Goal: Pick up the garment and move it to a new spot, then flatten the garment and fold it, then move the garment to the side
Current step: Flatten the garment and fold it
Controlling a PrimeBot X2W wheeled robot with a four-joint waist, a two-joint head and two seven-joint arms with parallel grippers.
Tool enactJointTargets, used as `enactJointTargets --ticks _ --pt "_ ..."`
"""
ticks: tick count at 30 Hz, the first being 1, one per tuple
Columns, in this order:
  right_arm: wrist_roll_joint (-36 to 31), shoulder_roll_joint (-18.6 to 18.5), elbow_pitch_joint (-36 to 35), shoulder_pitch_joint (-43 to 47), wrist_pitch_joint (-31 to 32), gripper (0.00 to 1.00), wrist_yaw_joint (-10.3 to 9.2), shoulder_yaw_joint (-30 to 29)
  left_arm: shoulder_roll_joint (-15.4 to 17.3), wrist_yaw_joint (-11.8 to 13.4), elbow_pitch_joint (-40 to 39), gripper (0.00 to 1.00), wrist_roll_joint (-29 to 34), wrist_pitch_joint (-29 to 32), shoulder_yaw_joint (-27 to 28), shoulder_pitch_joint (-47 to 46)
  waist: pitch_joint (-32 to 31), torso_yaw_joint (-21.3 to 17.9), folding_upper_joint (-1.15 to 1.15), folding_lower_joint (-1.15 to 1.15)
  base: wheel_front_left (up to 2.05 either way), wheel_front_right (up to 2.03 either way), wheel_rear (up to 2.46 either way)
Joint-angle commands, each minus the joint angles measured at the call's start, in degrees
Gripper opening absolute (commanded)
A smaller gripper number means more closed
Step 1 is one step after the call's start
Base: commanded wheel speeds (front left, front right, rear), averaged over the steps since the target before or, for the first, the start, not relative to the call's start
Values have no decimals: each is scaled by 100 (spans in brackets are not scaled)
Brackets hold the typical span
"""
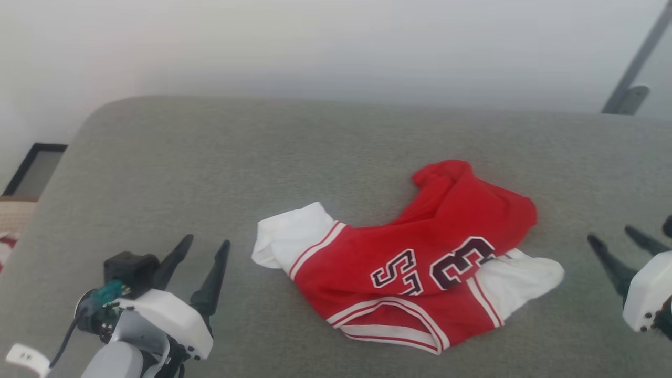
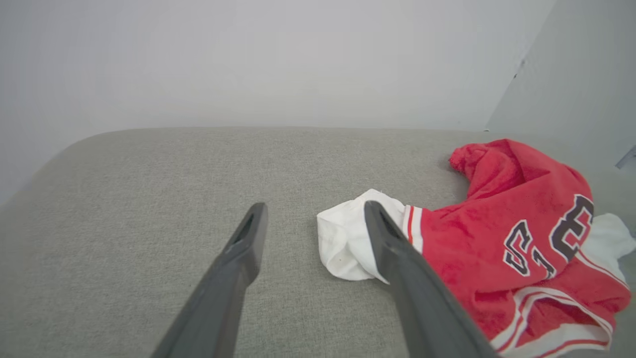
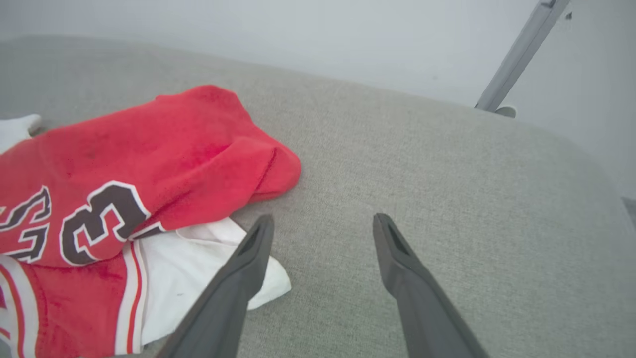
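A grey upholstered surface (image 1: 157, 157) lies across the foreground. Near its front edge the left gripper (image 1: 207, 240) is seen at the lower left, fingers spread wide and nothing held. The right gripper (image 1: 611, 234), at the lower right, is likewise parted and empty. Between them, apart from both, the garment (image 1: 420, 252) is heaped in a crumpled mound with its striped trim nearest. One white sleeve (image 1: 286, 236) is thrown toward the left gripper and the other sleeve (image 1: 525, 273) toward the right. It is judged light, soft and limp, likely to sag and drag when lifted. A pinch at each sleeve seam is judged the surest hold. Beyond, a pale wall (image 1: 336, 42) is seen, with a grey pole (image 1: 635, 63) at the far right.
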Motion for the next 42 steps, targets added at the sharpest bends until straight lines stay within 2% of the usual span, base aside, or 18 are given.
enactJointTargets --ticks 1,7,9,10,16,20,23,27,31,32,33,34,42 --pt "-135 91 -63 68 -280 100 -9 -184 89 -9 -28 100 -95 198 -130 -100 18 -149 0 0 0 0 0" --pt "-633 494 -339 294 -898 100 -8 -939 328 8 274 100 -192 1006 -371 -329 131 -433 0 0 0 0 0" --pt "-816 650 -494 403 -1019 100 -8 -1187 318 15 431 100 -248 1260 -426 -441 199 -522 0 0 0 0 0" --pt "-816 650 -494 403 -1019 100 -8 -1187 318 15 431 100 -248 1260 -426 -441 199 -522 0 0 0 0 0" --pt "-1333 1190 -1151 752 -1397 100 -8 -1831 378 17 853 100 -157 1679 -663 -886 467 -795 0 0 0 0 0" --pt "-1570 1460 -1495 903 -1571 100 -8 -2033 431 14 1235 100 -86 1878 -812 -1157 670 -974 0 0 0 0 0" --pt "-1651 1586 -1633 954 -1611 100 -8 -2110 486 126 1532 100 109 1934 -898 -1371 801 -1064 0 0 0 0 0" --pt "-1655 1648 -1746 998 -1527 100 -8 -2140 480 233 2008 100 213 2086 -954 -1626 934 -1133 0 0 0 0 0" --pt "-1572 1621 -1820 1055 -1414 100 -8 -2104 398 230 2384 100 112 2277 -981 -1772 1025 -1148 0 0 0 0 0" --pt "-1554 1581 -1839 1083 -1360 100 -8 -2068 384 216 2463 78 110 2343 -1010 -1819 1040 -1143 0 0 0 0 0" --pt "-1514 1557 -1857 1096 -1315 100 -8 -2032 356 193 2540 30 66 2420 -1033 -1848 1051 -1135 0 0 0 0 0" --pt "-1463 1526 -1878 1126 -1261 100 -8 -1990 308 193 2638 0 -50 2517 -996 -1867 1062 -1128 0 0 0 0 0" --pt "-839 1189 -2230 1345 -539 100 -7 -1573 245 66 2901 0 -178 2851 -1249 -2015 1130 -1027 0 0 0 0 0"
